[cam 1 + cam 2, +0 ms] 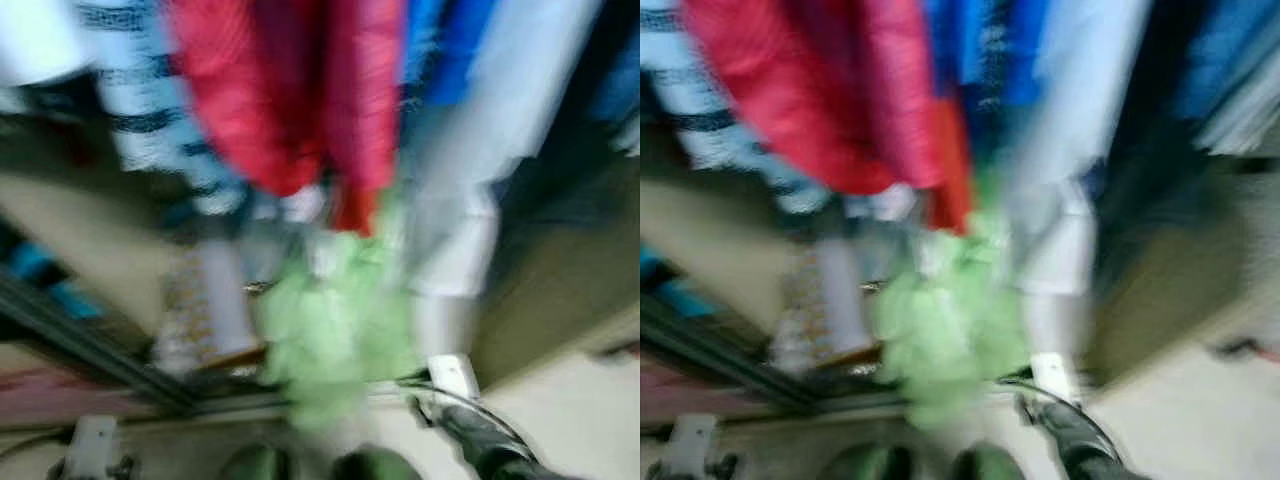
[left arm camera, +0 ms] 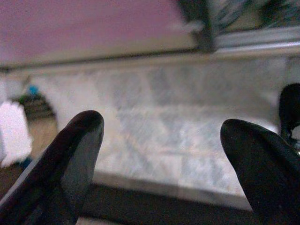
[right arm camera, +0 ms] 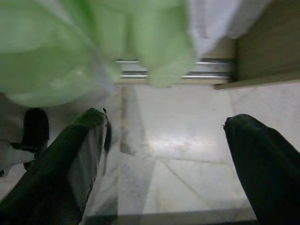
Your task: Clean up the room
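Both eye views are blurred. A wardrobe of hanging clothes faces me: a red garment (image 1: 290, 90), a striped blue-and-white one (image 1: 150, 110), a blue one (image 1: 450, 40) and a pale one (image 1: 470, 180). A light green garment (image 1: 335, 320) hangs lowest, down to the wardrobe's base. My right arm (image 1: 480, 430) is low, just right of the green garment. The right gripper (image 3: 164, 122) is open above the marble floor (image 3: 187, 140), with the green garment (image 3: 93, 42) close ahead of its fingers. My left gripper (image 2: 161, 126) is open over bare floor with nothing between its fingers.
A metal sliding-door track (image 3: 206, 68) runs along the wardrobe's foot, with a wooden side panel (image 3: 267, 42) beside it. A dark door frame (image 1: 80, 345) slants at the left. A pinkish surface (image 2: 84, 28) lies beyond the left gripper.
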Controlling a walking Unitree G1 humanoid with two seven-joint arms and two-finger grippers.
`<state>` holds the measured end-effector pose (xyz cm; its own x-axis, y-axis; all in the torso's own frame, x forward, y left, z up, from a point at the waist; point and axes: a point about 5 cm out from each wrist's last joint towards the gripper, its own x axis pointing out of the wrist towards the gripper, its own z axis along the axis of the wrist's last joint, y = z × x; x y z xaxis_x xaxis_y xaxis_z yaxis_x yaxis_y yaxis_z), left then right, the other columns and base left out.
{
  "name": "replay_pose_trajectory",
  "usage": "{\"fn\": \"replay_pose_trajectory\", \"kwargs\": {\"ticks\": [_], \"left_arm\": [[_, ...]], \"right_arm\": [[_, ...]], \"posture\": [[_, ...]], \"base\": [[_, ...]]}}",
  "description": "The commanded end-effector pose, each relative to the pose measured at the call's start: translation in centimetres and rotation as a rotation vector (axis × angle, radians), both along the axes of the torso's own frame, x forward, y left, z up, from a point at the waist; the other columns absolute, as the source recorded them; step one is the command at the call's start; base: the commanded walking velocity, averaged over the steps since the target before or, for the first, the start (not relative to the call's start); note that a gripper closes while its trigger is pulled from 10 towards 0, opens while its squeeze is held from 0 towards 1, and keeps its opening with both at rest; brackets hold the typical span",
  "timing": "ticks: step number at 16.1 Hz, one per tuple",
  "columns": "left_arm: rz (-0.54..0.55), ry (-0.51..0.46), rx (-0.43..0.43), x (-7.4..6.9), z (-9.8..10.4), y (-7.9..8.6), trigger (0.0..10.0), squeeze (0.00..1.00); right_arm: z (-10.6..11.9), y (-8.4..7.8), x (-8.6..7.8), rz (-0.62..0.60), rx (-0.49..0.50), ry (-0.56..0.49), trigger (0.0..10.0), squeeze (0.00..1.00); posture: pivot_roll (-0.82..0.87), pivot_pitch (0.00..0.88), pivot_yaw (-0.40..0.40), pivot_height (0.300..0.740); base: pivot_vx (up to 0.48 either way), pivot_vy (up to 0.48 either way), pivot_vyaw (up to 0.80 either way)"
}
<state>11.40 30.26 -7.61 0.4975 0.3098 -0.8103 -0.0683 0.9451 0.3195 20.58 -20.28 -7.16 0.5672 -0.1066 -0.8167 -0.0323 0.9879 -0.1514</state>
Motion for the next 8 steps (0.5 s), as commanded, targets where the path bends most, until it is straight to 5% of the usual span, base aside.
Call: {"fn": "replay_pose_trajectory", "kwargs": {"ticks": [1,8], "left_arm": [[-0.001,0.012,0.004,-0.28,-0.03,0.15,10.0,0.0],[0.08,-0.043,0.005,-0.29,0.05,0.2,10.0,0.0]], "right_arm": [[-0.2,0.21,-0.29,0.006,0.006,0.013,10.0,0.0],[-0.09,0.14,-0.14,0.001,-0.005,-0.007,10.0,0.0]], "posture": [[-0.01,0.099,-0.006,0.74],[-0.01,0.086,-0.006,0.74]], "base": [[0.0,0.0,0.0],[0.0,0.0,0.0]]}}
